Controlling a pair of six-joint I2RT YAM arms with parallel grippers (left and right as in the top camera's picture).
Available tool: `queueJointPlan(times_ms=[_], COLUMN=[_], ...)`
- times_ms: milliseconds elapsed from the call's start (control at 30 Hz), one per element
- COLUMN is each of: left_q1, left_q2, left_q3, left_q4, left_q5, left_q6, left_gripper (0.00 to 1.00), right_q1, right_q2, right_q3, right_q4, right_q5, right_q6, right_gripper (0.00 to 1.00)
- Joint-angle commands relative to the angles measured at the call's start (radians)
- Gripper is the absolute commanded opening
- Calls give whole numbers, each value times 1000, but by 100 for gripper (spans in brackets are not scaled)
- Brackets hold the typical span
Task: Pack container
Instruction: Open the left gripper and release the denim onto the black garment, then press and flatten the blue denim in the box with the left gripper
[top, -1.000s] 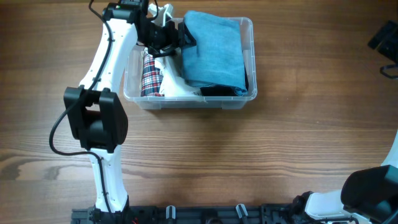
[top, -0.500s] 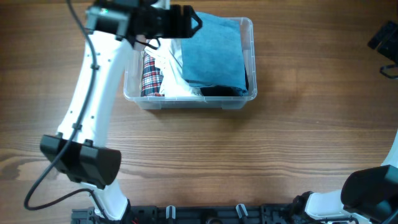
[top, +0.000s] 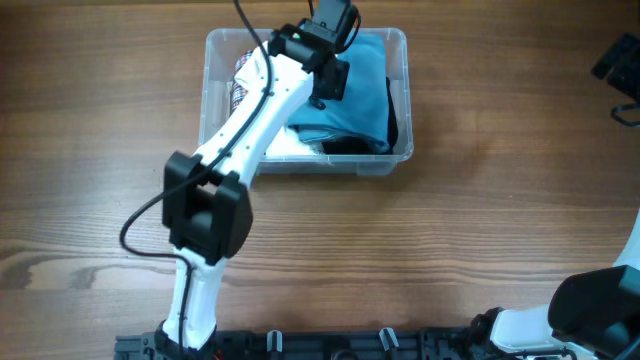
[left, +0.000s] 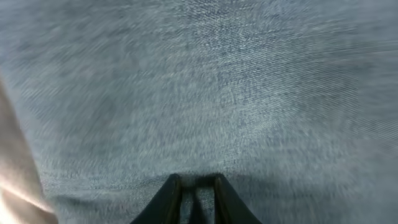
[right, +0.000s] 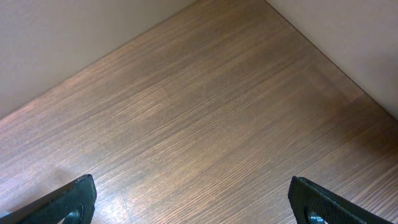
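Since half a second ago the left arm has swung rightward: its elbow has shifted from the lower left toward the middle of the counter, and the left claw has moved from the back rim of the container to a spot over the folded blue garment inside it. The container itself is sitting where it was, on the far half of the counter a little left of centre, with its long side facing the robot. The blue garment is filling the right half of the bin, and a dark piece is showing from under its near edge. A plaid cloth is lying against the left wall, and a white cloth is lying between it and the blue garment, partly covered by the arm. In the left wrist view blue woven fabric is filling almost the whole picture, with a pale strip of cloth at the left edge; the claw's two fingers are pointing at the fabric, drawn almost together with only a dark slit between them, and no fold of cloth is showing in that slit. The right arm is resting at the near right corner of the counter, well apart from the container; the right claw is spread wide over bare wood, holding nothing. The black parts at the far right edge are the right claw.
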Motion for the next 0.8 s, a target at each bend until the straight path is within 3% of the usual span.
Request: queueJointPlan(times_ms=[0, 300, 533, 767], left_q1=[0, -3, -33, -84], left_q2=[109, 21, -177, -160], left_q3=[2, 3, 3, 2], left_q4=[-1, -27, -70, -124], left_q5=[-23, -13, 275, 281], left_q6=[-2, -3, -33, -63], left_gripper=[18, 18, 18, 14], right_q1=[2, 2, 2, 2], right_q2=[11, 11, 11, 11], right_q3=[-4, -4, -4, -4], right_q4=[-1, -1, -1, -1], right_q5=[-15, -16, -16, -16], right_q6=[-18, -18, -18, -18], right_gripper=[100, 100, 100, 100])
